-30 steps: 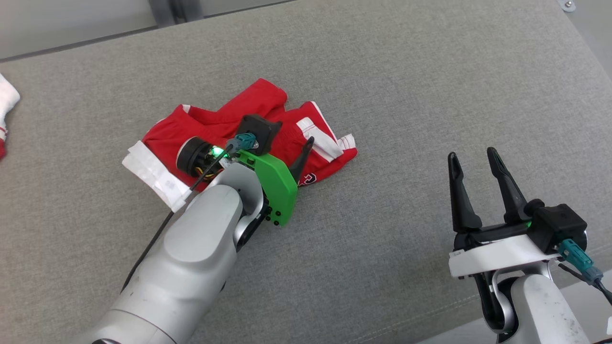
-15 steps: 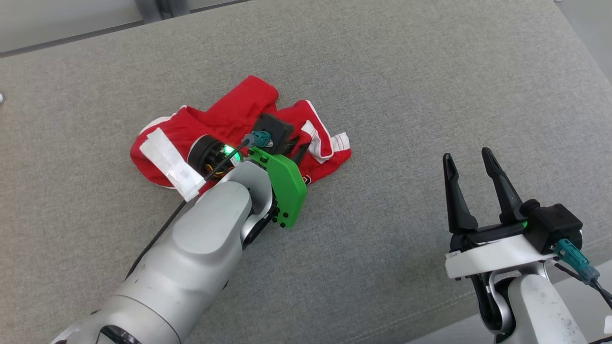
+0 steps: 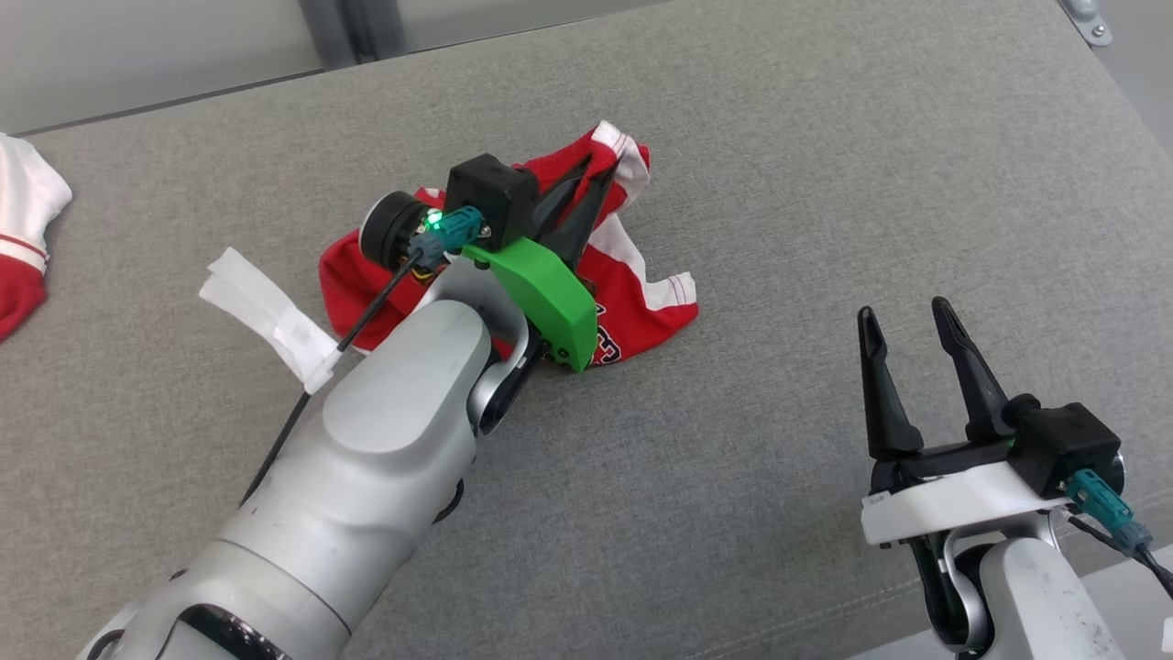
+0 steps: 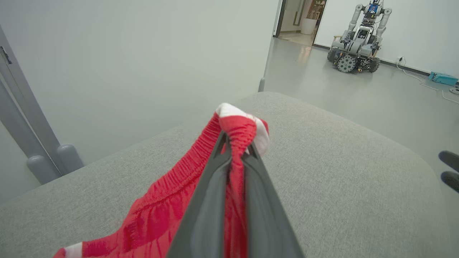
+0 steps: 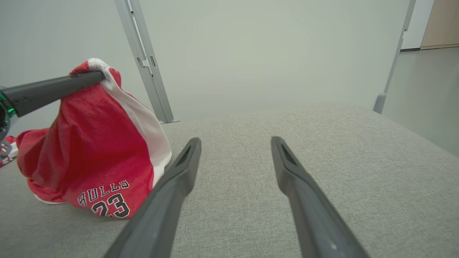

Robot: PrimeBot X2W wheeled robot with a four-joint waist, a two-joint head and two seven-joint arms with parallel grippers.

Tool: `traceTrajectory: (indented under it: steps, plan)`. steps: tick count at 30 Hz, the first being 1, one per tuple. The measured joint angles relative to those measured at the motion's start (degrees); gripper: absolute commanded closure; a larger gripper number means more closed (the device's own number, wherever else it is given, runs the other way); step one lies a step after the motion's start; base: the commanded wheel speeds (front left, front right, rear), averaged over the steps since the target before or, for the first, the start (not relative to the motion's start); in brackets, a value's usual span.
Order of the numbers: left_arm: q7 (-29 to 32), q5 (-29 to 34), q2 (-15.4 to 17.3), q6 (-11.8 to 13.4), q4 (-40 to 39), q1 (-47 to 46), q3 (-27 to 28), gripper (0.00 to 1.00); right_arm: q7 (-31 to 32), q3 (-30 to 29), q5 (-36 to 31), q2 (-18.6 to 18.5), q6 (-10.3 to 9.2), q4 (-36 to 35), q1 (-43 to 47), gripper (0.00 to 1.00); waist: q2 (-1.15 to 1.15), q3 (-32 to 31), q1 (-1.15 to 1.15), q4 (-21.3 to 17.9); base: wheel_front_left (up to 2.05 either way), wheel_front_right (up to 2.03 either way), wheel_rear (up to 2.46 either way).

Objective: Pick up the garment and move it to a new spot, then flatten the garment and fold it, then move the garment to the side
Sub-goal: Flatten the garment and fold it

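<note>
L gripper [image 3: 597, 174] jaws clamped on red garment [image 3: 641, 307] at waistband, bunch held up, lower hem w/ print resting on grey cushion [image 3: 825, 165]. R gripper [image 3: 905, 313] jaws apart, well clear of cloth. Open cushion to right & front, rounded edges beyond

Grey fabric cushion [image 3: 825, 183]; pale wall [image 5: 269, 53] behind; grey metal post [image 5: 143, 61]; glossy floor [image 4: 376, 96]; open doorway [image 4: 299, 16].

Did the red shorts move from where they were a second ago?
Yes. The left gripper, shut on the red shorts, has pulled one edge up off the grey cushion; the bottom rests there.
</note>
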Motion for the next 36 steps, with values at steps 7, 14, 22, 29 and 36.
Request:
traceTrajectory:
  steps: [7, 14, 22, 29, 36]
  plan:
    - [-0.74, 0.65, 2.77, 3.89, -13.69, 4.69, 8.18, 1.0, 0.0, -1.44, -0.57, 0.0, 0.0, -0.14, 0.58, 0.0, 0.0, -0.88, 0.0, 2.39, 0.0, 0.0, 0.0]
    - [-0.86, 1.02, 8.84, 8.38, -26.41, 18.14, 16.01, 1.0, 0.0, -1.94, -1.09, 0.0, 0.0, -0.19, 1.05, 0.0, 0.0, -1.68, 0.0, 5.34, 0.0, 0.0, 0.0]
    - [-0.86, 0.2, 10.27, 10.82, -33.19, 32.1, 23.75, 1.0, 0.0, -1.35, -1.96, 0.02, 0.0, -0.03, 1.26, 0.0, 0.0, -2.12, 0.0, 8.21, 0.0, 0.0, 0.0]
    - [-0.86, 0.53, 6.35, 9.12, -30.36, 37.96, 30.69, 1.0, 0.0, -0.57, -2.6, 0.02, 0.0, 0.34, 1.52, 0.0, 0.0, -1.95, 0.0, 9.51, 0.0, 0.0, 0.0]
    - [-0.86, 1.81, 2.41, 5.61, -23.27, 39.99, 39.16, 1.0, 0.0, -0.09, -2.68, 0.02, 0.0, 0.73, 1.5, 0.0, 0.0, -2.13, 0.0, 9.38, 0.0, 0.0, 0.0]
